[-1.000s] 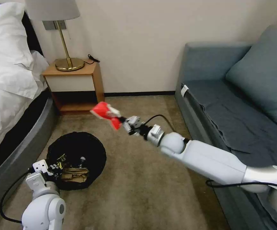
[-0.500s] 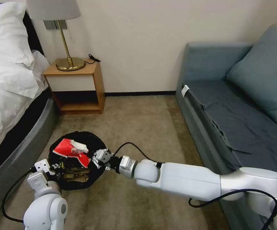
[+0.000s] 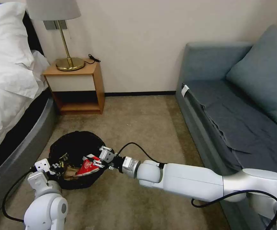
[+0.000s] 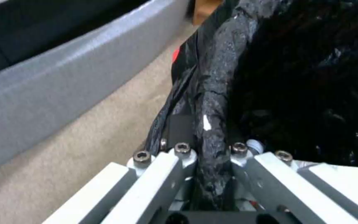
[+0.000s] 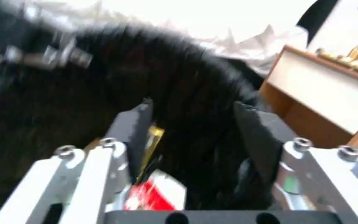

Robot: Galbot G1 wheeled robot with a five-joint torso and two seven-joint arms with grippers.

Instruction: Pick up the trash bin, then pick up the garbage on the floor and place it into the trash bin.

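The bin (image 3: 76, 143) is held up off the carpet (image 3: 138, 127) beside the bed (image 3: 14, 150). The left gripper (image 4: 206, 161) has its jaws pinching the bin's near rim. The right gripper (image 3: 101, 158) hangs over the bin's mouth, jaws spread. The red-white packet (image 3: 88, 165) lies inside the bin on the tan paper (image 3: 70, 172)

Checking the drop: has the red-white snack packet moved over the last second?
Yes. The red-white snack packet went from mid-air near the nightstand down into the trash bin.
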